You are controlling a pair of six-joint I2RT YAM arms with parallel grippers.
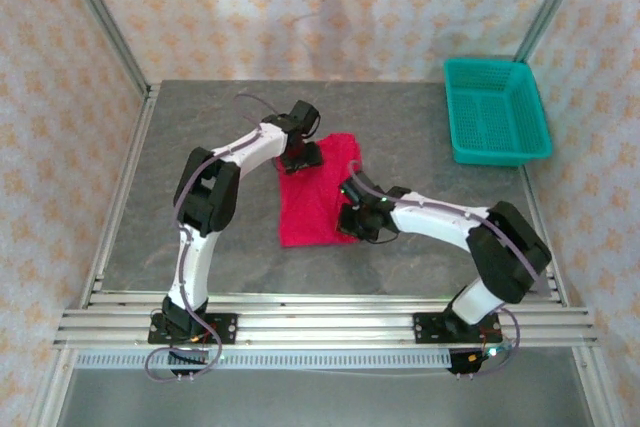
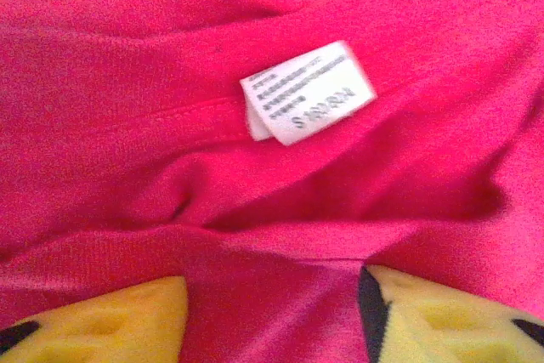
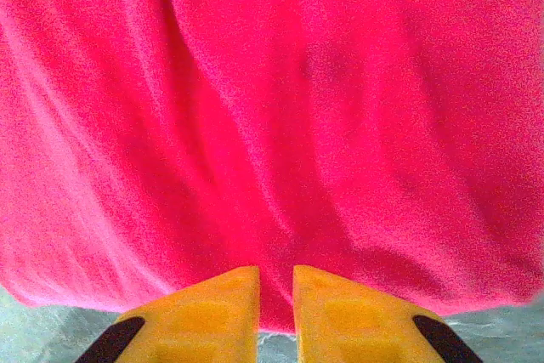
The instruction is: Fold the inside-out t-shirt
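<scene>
Reaching for the t-shirt [image 1: 318,202] at mid-tabletop: right pincer [image 1: 352,219] slightly open above it, left pincer [image 1: 300,159] apart.

T-shirt is bright red and lies as a rough rectangle around the middle of the tabletop [image 1: 420,127], long side running from the far edge toward the near edge, wrinkled on top. Left pincer sits at the shirt's far end; in the left wrist view its yellow fingers [image 2: 119,320] stand well apart with red fabric bunched in the gap, and the white tag [image 2: 308,91] lies just beyond them on a seam. Right pincer is at the shirt's right side, toward the near end; in the right wrist view its fingers [image 3: 204,312] are almost together with a thin strip of the shirt's hem showing beneath, through the gap between them. Teal basket [image 1: 497,155] sits in the far right corner, well apart from the shirt.
</scene>
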